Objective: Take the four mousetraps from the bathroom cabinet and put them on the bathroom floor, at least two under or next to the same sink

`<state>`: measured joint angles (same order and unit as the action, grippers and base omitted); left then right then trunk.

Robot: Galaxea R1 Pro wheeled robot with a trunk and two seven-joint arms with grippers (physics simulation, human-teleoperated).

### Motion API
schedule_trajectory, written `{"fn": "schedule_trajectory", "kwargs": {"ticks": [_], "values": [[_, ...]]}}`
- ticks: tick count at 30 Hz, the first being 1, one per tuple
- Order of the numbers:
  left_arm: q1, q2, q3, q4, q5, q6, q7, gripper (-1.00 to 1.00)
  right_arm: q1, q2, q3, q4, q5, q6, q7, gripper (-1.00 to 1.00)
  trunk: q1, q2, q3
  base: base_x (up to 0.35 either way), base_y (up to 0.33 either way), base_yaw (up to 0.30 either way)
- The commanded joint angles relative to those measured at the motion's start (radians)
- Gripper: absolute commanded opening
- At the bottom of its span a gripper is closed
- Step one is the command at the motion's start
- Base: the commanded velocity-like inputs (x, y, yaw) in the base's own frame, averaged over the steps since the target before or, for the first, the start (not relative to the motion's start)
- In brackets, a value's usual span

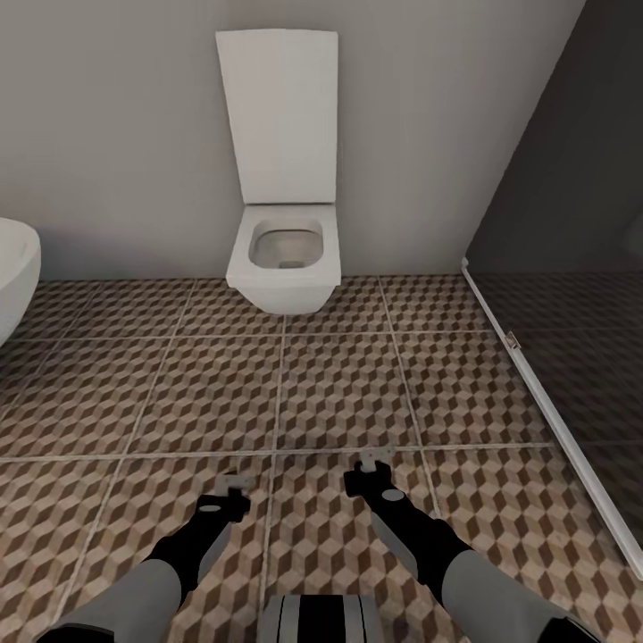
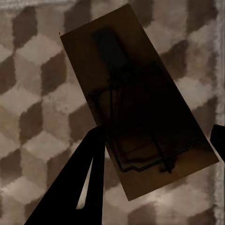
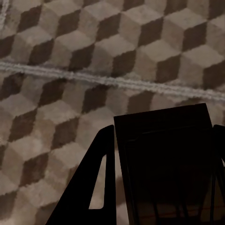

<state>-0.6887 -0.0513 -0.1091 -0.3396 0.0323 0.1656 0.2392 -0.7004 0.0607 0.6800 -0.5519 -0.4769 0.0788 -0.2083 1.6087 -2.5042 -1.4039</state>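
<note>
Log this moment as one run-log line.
scene: toilet ahead on bathroom floor | left gripper: shut on mousetrap | right gripper: shut on second mousetrap

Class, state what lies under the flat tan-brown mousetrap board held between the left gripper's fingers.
Under the flat tan-brown mousetrap board, between the left gripper's fingers, lies the brown, beige and white cube-patterned tile floor. The floor patch directly beneath the board is covered.

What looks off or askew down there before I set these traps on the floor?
Nothing is spilled or damaged. The only skew: the mousetrap between the left gripper fingers sits diagonally, while the one in the right gripper sits squarer. The toilet lid is up and the bathroom floor tiles look intact.
</note>
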Motion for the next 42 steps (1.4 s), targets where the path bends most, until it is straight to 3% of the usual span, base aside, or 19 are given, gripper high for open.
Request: {"fn": "schedule_trajectory", "kwargs": {"ticks": [1,6,9,12,16,23,27,35,39,40,42], "values": [[0.000,0.001,-0.008,-0.002,0.003,-0.006,0.008,-1.00,-0.001,-0.001,0.007,-0.002,-0.008,0.002,-0.009,-1.00,0.000,0.000,-0.001,0.000,0.000,0.000],[0.000,0.004,-0.008,0.002,0.005,-0.185,0.008,-1.00,-0.001,0.002,0.021,-0.002,-0.002,-0.041,-0.008,-1.00,0.000,0.000,-0.001,0.000,0.000,0.000],[0.000,0.003,-0.006,0.005,0.004,-0.251,0.008,-1.00,-0.001,0.004,0.051,-0.002,0.016,-0.058,-0.008,-1.00,0.000,0.000,-0.001,0.000,0.000,0.000],[0.000,0.002,-0.002,-0.011,0.002,-0.268,0.008,-1.00,-0.001,0.006,0.063,-0.004,0.030,-0.063,-0.008,-1.00,0.000,0.000,-0.001,0.000,0.000,0.000],[0.000,0.001,-0.001,-0.086,0.003,-0.234,0.010,-1.00,-0.003,0.024,0.068,-0.013,0.059,-0.061,-0.010,-1.00,0.000,0.000,-0.001,0.000,0.000,0.000],[-0.001,-0.002,0.000,-0.284,0.004,0.082,0.006,-1.00,-0.030,0.078,0.068,-0.025,0.146,-0.010,-0.019,-1.00,0.000,0.000,-0.001,0.000,0.000,0.000],[-0.001,0.001,0.000,-0.278,0.004,0.127,0.006,-1.00,-0.047,0.087,0.066,-0.026,0.158,0.010,-0.020,-1.00,0.000,0.000,-0.001,0.000,0.000,0.000],[-0.006,0.004,0.001,-0.217,0.004,0.133,0.005,-1.00,-0.082,0.091,0.065,-0.025,0.163,0.049,-0.019,-1.00,0.000,0.000,-0.001,0.000,0.000,0.000],[-0.006,0.004,0.000,-0.126,0.002,0.022,0.005,-1.00,-0.087,0.090,0.064,-0.015,0.163,0.051,-0.018,-1.00,0.000,0.000,-0.001,0.000,0.000,0.000],[-0.006,0.004,0.000,-0.083,0.002,-0.046,0.005,-1.00,-0.087,0.089,0.064,-0.014,0.163,0.050,-0.017,-1.00,0.000,0.000,-0.001,0.000,0.000,0.000],[-0.006,0.004,0.000,-0.056,0.002,-0.089,0.005,-1.00,-0.088,0.089,0.064,-0.013,0.163,0.050,-0.016,-1.00,0.000,0.000,-0.001,0.000,0.000,0.000]]}}
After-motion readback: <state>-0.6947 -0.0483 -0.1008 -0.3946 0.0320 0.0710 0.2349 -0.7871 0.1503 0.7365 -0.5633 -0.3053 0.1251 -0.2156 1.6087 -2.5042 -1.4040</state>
